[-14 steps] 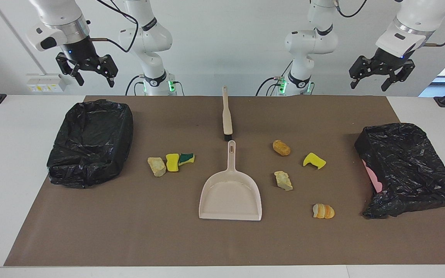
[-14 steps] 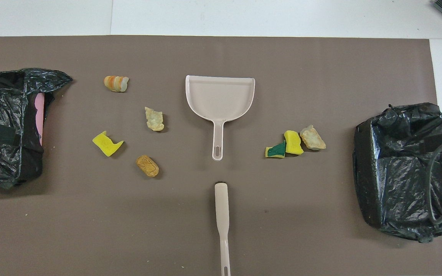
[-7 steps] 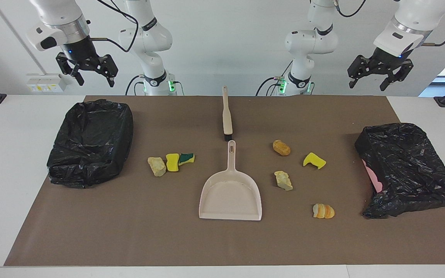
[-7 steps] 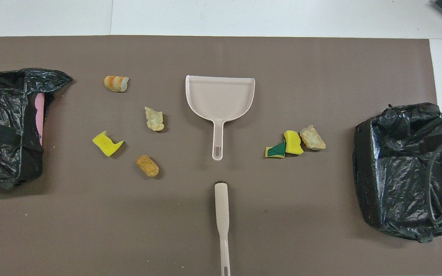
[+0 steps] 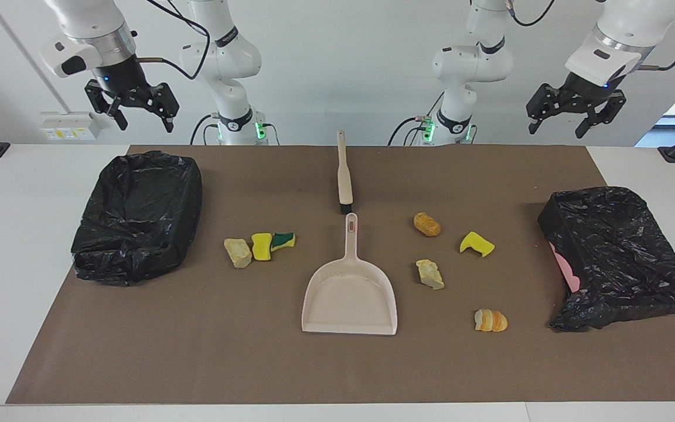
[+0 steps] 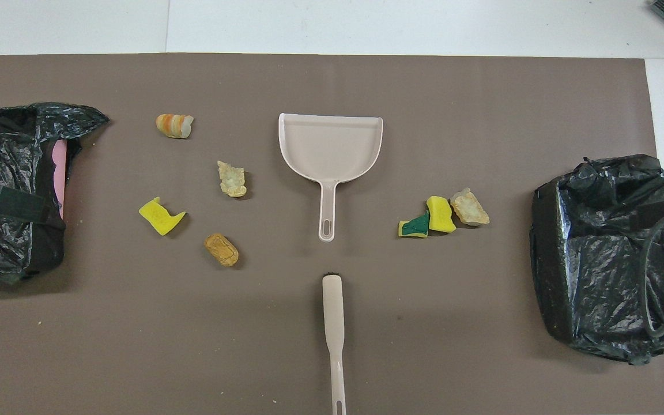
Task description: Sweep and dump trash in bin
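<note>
Several pieces of trash lie on the brown mat. A beige chunk point(image 5: 237, 252), a yellow sponge point(image 5: 262, 246) and a green-yellow sponge point(image 5: 283, 240) sit together toward the right arm's end. A brown lump point(image 5: 426, 224), a yellow sponge point(image 5: 476, 244), a beige chunk point(image 5: 430, 274) and an orange-striped lump point(image 5: 490, 320) are spread toward the left arm's end. Black-bagged bins stand at the right arm's end point(image 5: 138, 217) and the left arm's end point(image 5: 619, 258). My right gripper point(image 5: 144, 120) and left gripper point(image 5: 557, 126) hang open and empty, high over their bins.
A beige dustpan point(image 5: 349, 299) lies in the middle of the mat with its handle toward the robots. A beige brush point(image 5: 344, 176) lies in line with it, nearer the robots. The left arm's bin is tipped and shows pink at its mouth point(image 6: 60, 173).
My left gripper has edged a little toward the table's middle over its bin. The right gripper and everything on the mat have stayed put.
</note>
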### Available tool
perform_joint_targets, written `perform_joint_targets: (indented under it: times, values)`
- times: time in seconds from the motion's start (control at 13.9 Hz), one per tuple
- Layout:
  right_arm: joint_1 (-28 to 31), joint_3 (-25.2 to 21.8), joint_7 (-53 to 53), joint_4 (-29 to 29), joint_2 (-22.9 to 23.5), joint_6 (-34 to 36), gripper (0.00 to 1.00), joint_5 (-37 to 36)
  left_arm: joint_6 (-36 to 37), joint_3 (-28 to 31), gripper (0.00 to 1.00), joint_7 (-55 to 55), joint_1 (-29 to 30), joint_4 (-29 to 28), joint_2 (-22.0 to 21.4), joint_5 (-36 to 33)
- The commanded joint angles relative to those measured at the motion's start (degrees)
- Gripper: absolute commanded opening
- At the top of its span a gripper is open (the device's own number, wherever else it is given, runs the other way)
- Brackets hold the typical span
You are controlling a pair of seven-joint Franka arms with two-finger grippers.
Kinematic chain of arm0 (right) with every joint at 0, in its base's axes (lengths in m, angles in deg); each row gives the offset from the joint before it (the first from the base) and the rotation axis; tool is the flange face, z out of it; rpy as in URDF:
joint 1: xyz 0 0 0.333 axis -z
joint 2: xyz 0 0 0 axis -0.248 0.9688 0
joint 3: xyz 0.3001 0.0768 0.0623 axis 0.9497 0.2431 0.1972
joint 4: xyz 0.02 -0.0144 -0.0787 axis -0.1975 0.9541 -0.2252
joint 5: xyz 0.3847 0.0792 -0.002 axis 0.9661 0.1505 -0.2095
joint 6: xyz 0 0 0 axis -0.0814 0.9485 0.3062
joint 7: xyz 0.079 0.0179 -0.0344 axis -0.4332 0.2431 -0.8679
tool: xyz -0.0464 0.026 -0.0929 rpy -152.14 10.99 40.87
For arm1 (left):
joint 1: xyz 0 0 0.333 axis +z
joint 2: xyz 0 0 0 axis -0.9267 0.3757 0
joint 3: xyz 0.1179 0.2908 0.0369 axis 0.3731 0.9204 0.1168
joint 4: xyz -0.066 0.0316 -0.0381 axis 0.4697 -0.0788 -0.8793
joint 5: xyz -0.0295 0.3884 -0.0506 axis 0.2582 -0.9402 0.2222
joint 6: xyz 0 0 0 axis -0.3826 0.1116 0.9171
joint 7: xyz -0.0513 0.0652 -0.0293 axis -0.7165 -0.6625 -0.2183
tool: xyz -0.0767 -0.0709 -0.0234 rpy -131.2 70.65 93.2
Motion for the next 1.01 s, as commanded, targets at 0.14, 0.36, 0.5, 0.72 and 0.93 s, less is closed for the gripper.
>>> perform_joint_targets:
  times: [0.14,0.36,0.5,0.72,0.93]
  values:
    - [0.73,0.12,-2.09,1.31,-1.20,0.07,1.00,0.73,-9.13,-10.48,1.00,-9.46,-0.61,-15.97,-6.37,4.20]
    - [-0.14,0.38,-2.53,1.75,-0.51,-1.33,1.00,1.08,-16.68,-18.22,1.00,-16.59,-0.61,-24.15,-6.72,9.01]
    - [-0.24,0.82,-2.62,1.58,2.12,-4.92,1.00,0.55,-21.43,-24.02,1.00,-21.15,-0.70,-27.76,-6.46,9.56]
    - [-0.76,1.52,-1.92,1.76,6.25,-8.18,1.00,1.16,-28.47,-31.22,1.00,-28.96,-0.70,-32.95,-5.59,9.65]
    - [-4.70,2.05,4.29,1.84,13.80,-16.59,1.00,1.78,-35.33,-36.87,1.00,-36.09,-0.70,-37.26,-4.53,9.65]
